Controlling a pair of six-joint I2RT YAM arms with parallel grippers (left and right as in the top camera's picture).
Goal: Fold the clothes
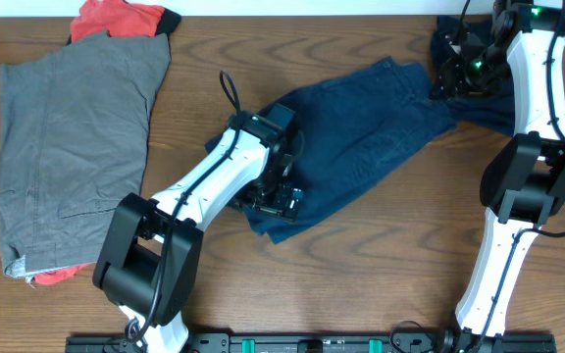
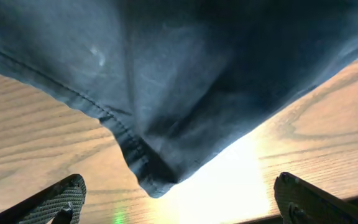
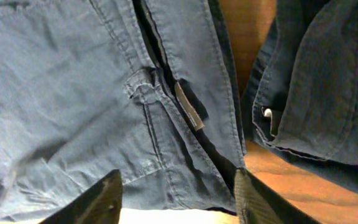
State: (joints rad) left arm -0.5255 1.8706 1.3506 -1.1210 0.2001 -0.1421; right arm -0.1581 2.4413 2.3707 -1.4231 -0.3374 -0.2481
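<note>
Closest to us is the wooden worktop (image 1: 361, 284), with two white and black arms rising from its front edge. The left arm leans in toward the middle. Its left hand (image 1: 279, 201) sits over the near corner of the navy-blue shorts (image 1: 381, 127). In the left wrist view, the two fingers (image 2: 51, 200) of this hand stand far apart at the bottom corners of the picture. The stitched corner of the shorts shows between them and touches neither finger. The wood under it shines with light.

The navy-blue shorts lie in a slanted strip from that near corner toward the back right. They are rumpled, not folded.

Farther back on the right, the right hand (image 1: 451, 74) is at the far end of the shorts. In the right wrist view its fingers are apart too. Just past them we see blue cloth with seams, a pocket edge and a small grey tag (image 3: 190, 107). We cannot tell if these fingers touch the cloth. More dark blue cloth (image 3: 328, 74) lies to the right of it, with a strip of wood between.

On the left side, the grey shorts (image 1: 67, 147) lie flat, well apart from the blue ones. A red-orange garment (image 1: 116, 18) pokes out from under them at the far edge, and a little bit shows at their near corner.
</note>
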